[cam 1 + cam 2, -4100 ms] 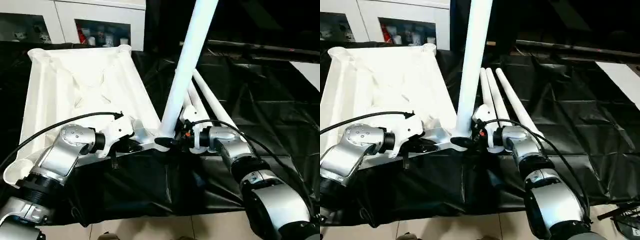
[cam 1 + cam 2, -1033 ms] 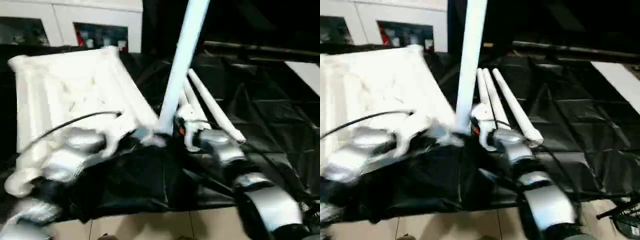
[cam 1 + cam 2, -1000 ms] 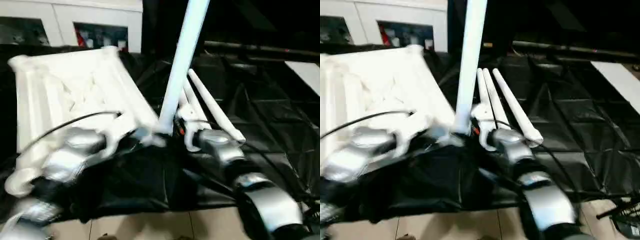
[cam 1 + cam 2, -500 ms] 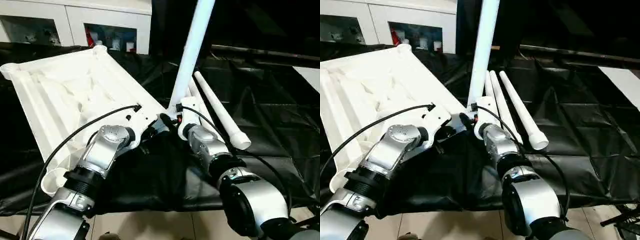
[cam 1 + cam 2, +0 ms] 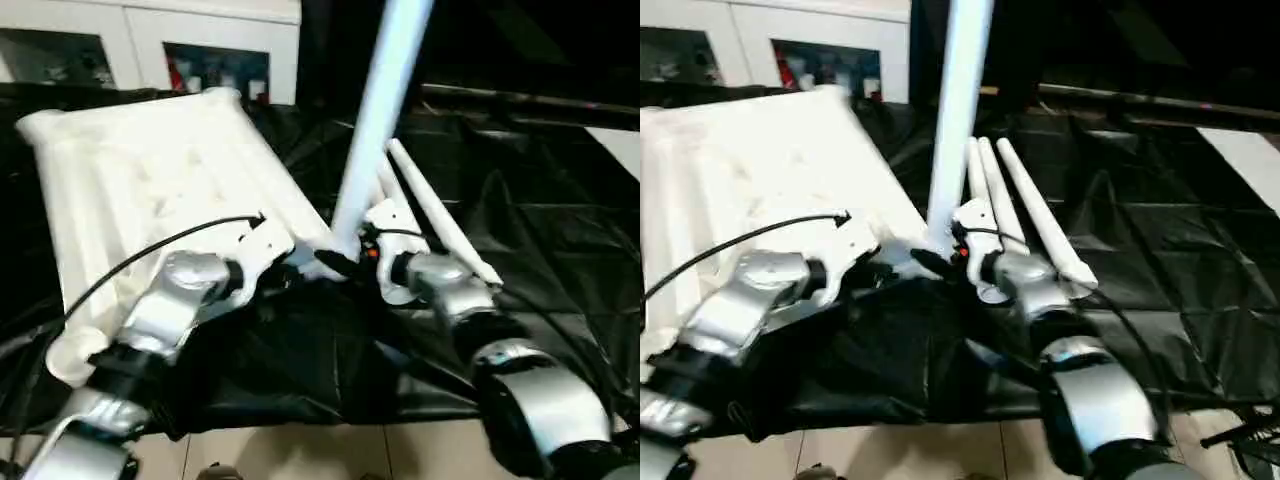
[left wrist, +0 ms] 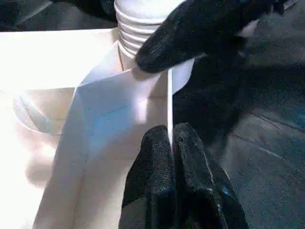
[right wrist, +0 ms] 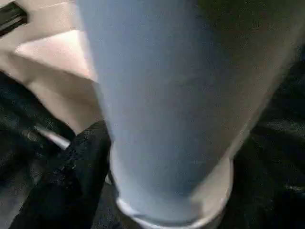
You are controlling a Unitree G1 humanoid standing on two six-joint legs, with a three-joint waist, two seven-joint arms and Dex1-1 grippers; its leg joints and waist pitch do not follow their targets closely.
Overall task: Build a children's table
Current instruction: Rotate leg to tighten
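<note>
White spare legs (image 5: 1032, 210), black cloth (image 5: 1160, 240)

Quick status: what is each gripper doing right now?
Left gripper: shut on the thin edge of the table top.
Right gripper: at the base of the upright leg; grip cannot be told.

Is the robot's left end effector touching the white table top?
Touching. In the left wrist view, the left end effector has its two black fingers pinched shut on a thin edge of the white table top.
</note>
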